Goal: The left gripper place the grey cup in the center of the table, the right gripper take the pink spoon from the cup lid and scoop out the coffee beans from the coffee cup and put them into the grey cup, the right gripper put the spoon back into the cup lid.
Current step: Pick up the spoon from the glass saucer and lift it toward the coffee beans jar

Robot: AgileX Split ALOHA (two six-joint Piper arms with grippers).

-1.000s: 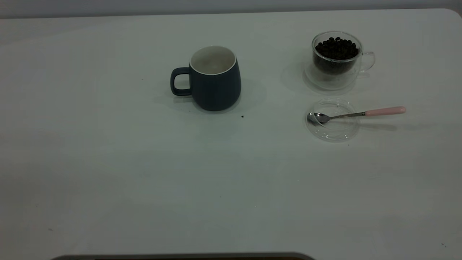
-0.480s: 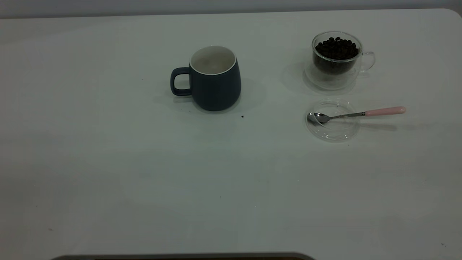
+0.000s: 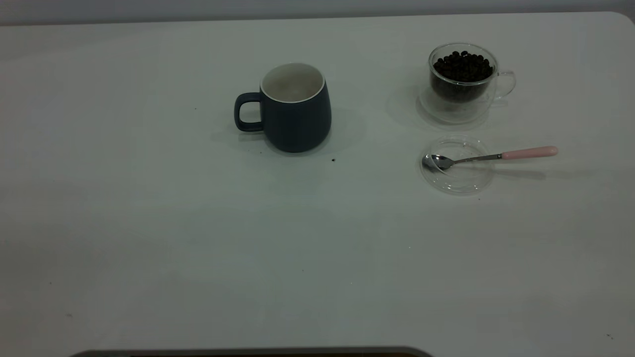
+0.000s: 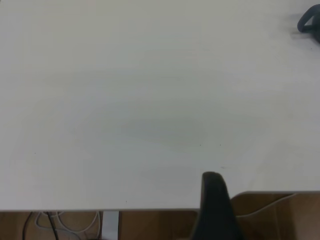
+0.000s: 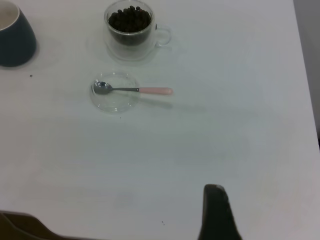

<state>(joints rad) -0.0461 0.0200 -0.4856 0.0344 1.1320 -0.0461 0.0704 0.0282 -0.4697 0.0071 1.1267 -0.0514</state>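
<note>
The grey cup (image 3: 295,106) stands upright near the table's middle, handle to the left, white inside; it also shows in the right wrist view (image 5: 15,35), and its handle shows in the left wrist view (image 4: 310,22). The coffee cup (image 3: 461,82) (image 5: 130,27) stands at the back right, full of coffee beans (image 3: 464,67) (image 5: 130,19). In front of it lies the cup lid (image 3: 456,173) (image 5: 115,102). The pink spoon (image 3: 488,157) (image 5: 132,90) rests with its bowl in the lid and its pink handle pointing right. My left gripper (image 4: 215,210) and right gripper (image 5: 216,215) show only as dark tips near the table's front edge, far from everything.
The white table (image 3: 198,223) has a few dark specks, one just right of the grey cup (image 3: 333,159). The table's front edge, wooden floor and cables (image 4: 55,222) show in the left wrist view.
</note>
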